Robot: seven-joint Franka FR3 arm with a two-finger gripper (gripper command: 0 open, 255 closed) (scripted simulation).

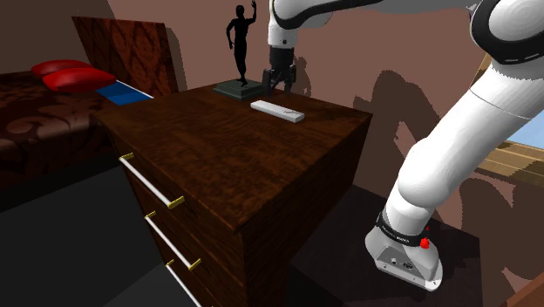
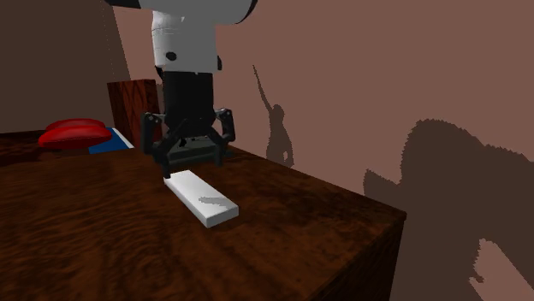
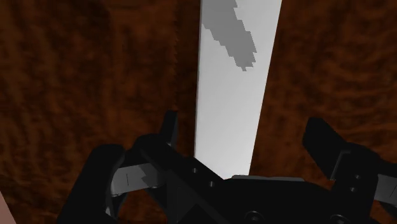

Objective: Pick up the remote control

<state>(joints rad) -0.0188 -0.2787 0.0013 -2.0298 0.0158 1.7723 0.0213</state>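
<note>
— White bar in the shoulder view: is that the remote control (image 1: 277,112)?
— Yes. It lies flat on the dark wooden dresser (image 1: 218,166), near the top's far edge, just beside the black statuette (image 1: 241,48). The gripper (image 1: 280,83) hangs over it.
— And the second exterior view?
— The fingers are spread wide, low over the remote's far end.
— Wrist view?
— The jaws straddle the remote, bare wood showing between it and each finger. Nothing is gripped.
</note>
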